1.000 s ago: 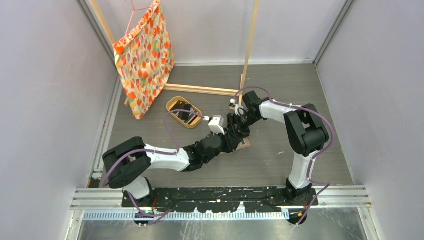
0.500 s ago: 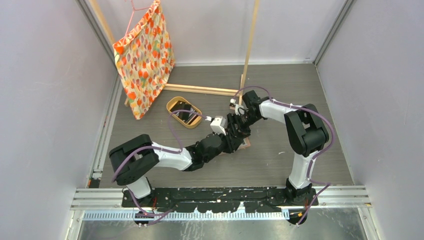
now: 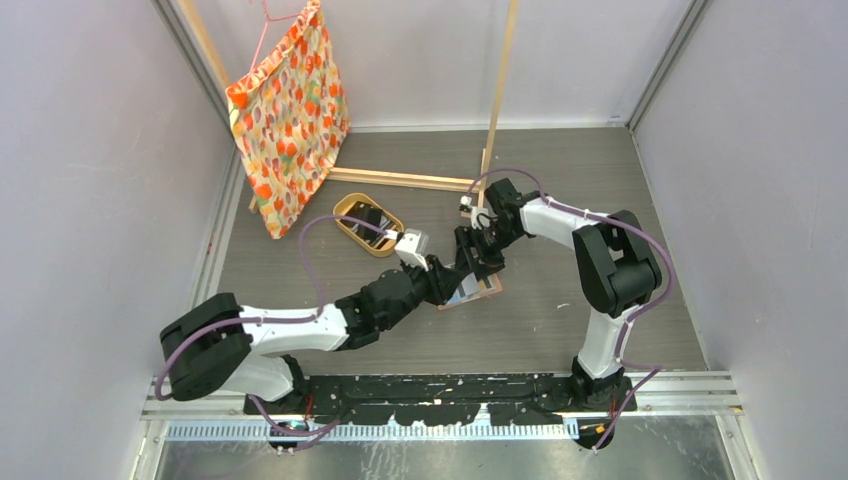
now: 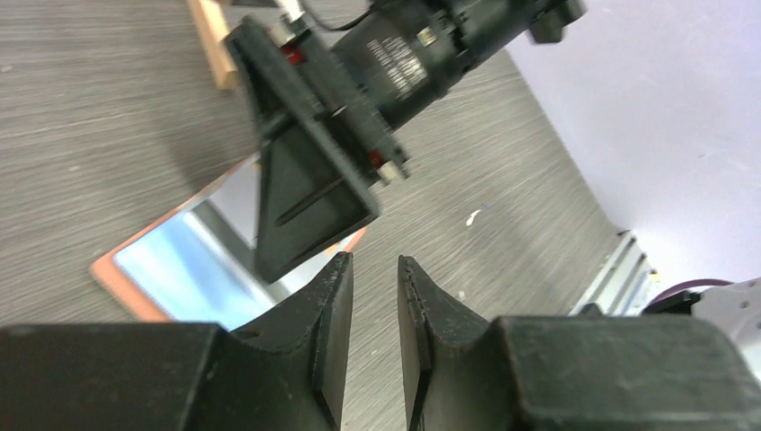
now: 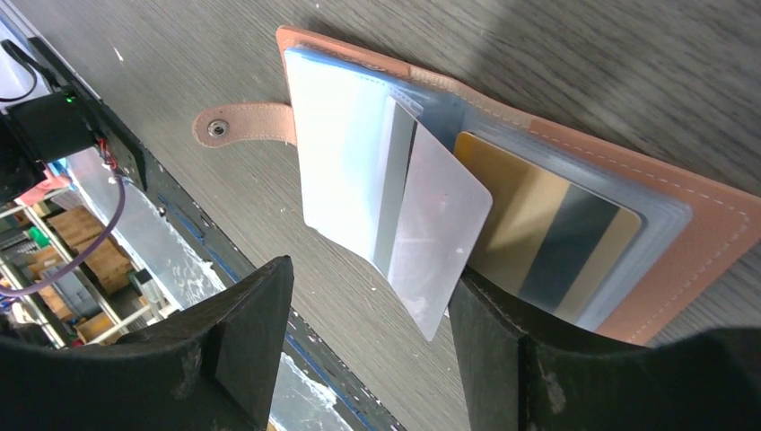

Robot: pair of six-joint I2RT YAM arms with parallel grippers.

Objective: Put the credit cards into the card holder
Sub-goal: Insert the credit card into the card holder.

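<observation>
Card holder lies open on the table with a gold card pocketed and a silver card half in its sleeve, more cards seemingly waiting in the tray; right fingers spread above it, left fingers nearly together, empty.

open card holder, silver card protruding

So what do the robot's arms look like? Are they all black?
No. Both the left arm and right arm are chunky white and black pieces, with purple cables looping along them. Each end effector has two black wedge-shaped fingers.
</observation>
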